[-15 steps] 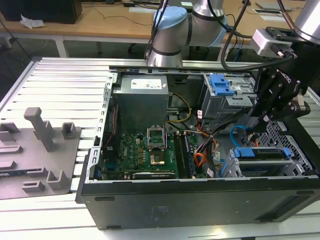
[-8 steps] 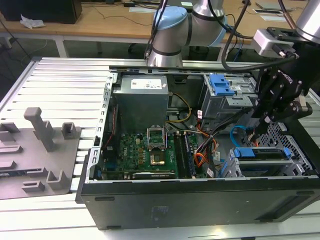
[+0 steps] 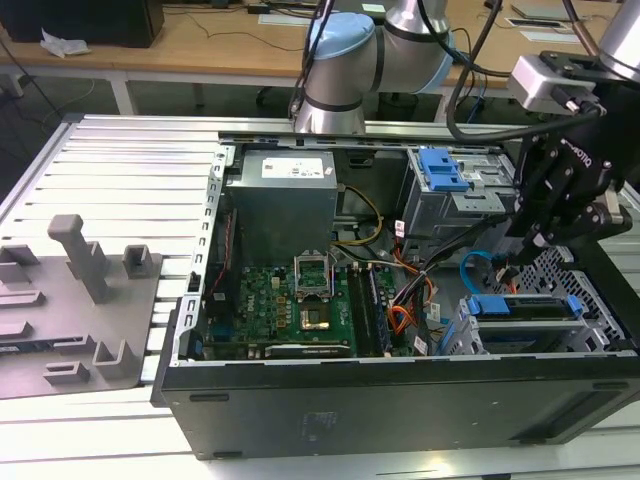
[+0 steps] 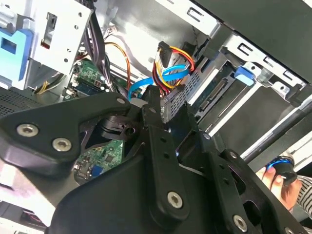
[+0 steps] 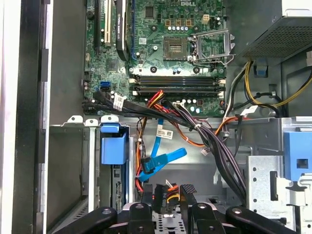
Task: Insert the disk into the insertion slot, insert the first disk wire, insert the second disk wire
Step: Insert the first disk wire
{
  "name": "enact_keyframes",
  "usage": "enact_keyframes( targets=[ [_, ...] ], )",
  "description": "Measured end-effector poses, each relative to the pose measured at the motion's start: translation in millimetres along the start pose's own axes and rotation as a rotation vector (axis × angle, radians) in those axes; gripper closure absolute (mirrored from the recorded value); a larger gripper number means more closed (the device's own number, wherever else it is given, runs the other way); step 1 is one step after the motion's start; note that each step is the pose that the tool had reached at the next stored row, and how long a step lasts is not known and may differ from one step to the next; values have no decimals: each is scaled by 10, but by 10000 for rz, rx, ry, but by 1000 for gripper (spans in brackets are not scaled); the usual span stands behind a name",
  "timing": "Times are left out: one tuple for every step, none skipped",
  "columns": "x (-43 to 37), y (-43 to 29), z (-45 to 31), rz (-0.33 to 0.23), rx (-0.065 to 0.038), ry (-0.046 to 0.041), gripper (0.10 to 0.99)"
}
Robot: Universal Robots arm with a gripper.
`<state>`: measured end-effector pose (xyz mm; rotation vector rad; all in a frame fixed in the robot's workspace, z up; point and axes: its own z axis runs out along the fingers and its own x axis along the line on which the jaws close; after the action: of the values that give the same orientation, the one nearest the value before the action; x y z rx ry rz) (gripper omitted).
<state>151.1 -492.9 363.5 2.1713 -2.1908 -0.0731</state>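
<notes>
In the open case (image 3: 400,400), at the exterior view's lower right, the slot (image 3: 548,268) already carries the disk (image 3: 520,306). The hand (image 5: 173,195), narrow, appears to pinch the first wire (image 4: 174,51) near its plug. Best keep the plug square, press straight, and avoid snagging the second wire (image 5: 165,158).

Exterior view: elevated, over whole case (image 3: 400,410). Both wrist views: close, share motherboard (image 5: 146,58) (image 4: 90,73).

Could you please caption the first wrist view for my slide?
End effector poised at the first disk wire, with the light-blue second disk wire nearby.
</notes>
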Motion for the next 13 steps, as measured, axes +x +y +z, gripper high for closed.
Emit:
enact_keyframes(
  targets=[
    [9, -2, 25, 0, -4, -2, 725],
    [9, -3, 53, 1, -10, 0, 725],
    [9, -5, 71, 2, -12, -1, 725],
    [10, -6, 82, 3, -12, -1, 725],
    [10, -7, 97, 3, -12, 7, 725],
    [11, -8, 106, 3, -12, 15, 725],
    [11, -9, 121, 4, -12, 24, 725],
    [12, -9, 121, 4, -12, 33, 725],
    [12, -9, 122, 5, -12, 36, 725],
    [12, -9, 122, 5, -12, 38, 804],
    [12, -9, 122, 5, -11, 40, 867],
    [12, -9, 122, 5, -12, 41, 867],
    [12, -9, 122, 6, -12, 46, 922]
  ],
)
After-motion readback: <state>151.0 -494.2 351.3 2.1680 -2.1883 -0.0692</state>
